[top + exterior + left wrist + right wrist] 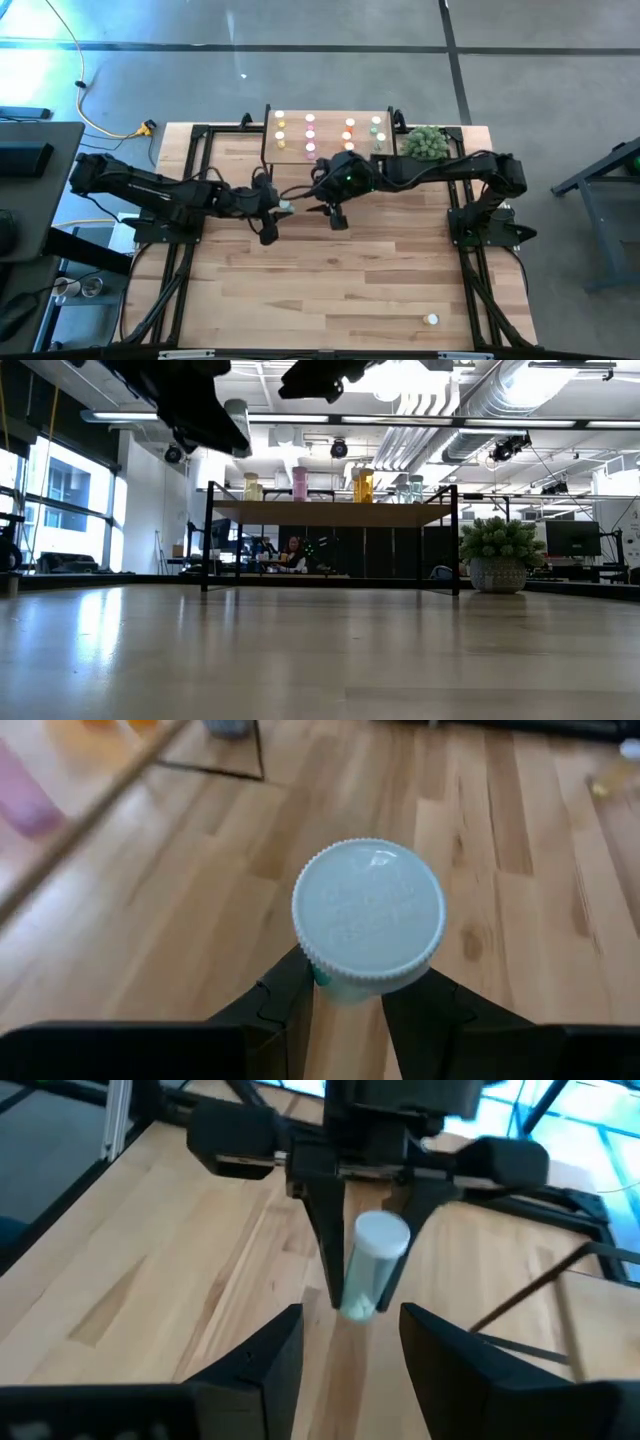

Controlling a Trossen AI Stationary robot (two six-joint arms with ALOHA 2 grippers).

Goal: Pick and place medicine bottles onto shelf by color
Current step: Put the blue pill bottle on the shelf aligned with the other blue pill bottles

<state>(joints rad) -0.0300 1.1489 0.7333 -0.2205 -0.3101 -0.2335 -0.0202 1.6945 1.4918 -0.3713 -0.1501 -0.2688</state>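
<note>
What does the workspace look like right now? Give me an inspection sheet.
Surface: wooden table, mostly bare.
Job's things: shelf at the far edge carries rows of medicine bottles; a green bottle with a white cap is held above the table; one stray bottle sits near the front right corner.
Clutter: potted plant beside the shelf.
Grippers: left pincer shut on the green bottle; right pincer open, facing it, gripping nothing.
Cables: yellow cable on the floor, left of the table.
Surroundings: a person seated beyond the shelf.
</note>
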